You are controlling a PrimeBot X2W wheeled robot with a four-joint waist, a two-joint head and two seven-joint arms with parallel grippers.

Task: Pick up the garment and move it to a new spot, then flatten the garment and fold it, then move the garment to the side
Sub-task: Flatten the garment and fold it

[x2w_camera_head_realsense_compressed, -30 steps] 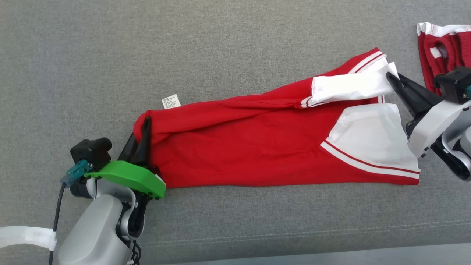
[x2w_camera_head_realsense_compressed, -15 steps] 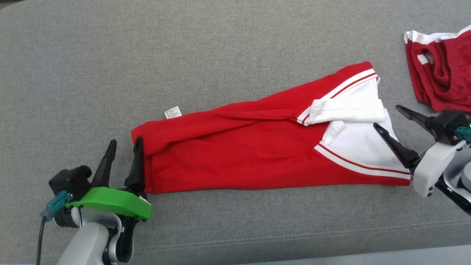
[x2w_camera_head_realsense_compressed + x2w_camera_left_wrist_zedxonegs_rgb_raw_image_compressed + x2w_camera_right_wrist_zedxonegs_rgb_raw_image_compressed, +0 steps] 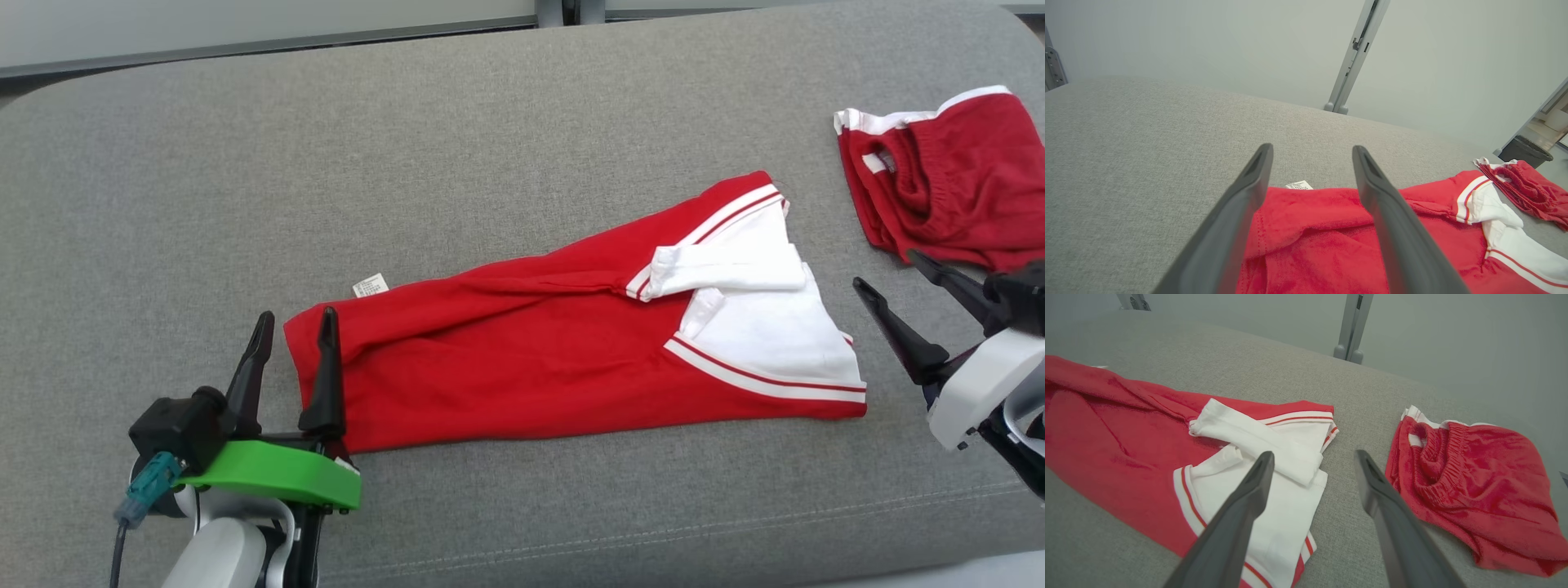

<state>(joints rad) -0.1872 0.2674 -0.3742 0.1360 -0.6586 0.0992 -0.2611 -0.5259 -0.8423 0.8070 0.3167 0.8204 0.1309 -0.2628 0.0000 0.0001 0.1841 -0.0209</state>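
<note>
The left gripper [image 3: 295,318] is held wide at the left end of the red garment [image 3: 531,359], laid lengthwise on the grey cushion [image 3: 490,163], white sleeve [image 3: 727,269] folded over. Its label [image 3: 371,285] cannot be read. The right gripper [image 3: 885,269] is spread wide, empty.

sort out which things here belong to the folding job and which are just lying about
In the job:
long red and white garment, stretched out on the grey cushion
left gripper, open at its red end
right gripper, open near its white end

Lying about:
bunched red garment, far right
dark bin, beyond the cushion
</note>
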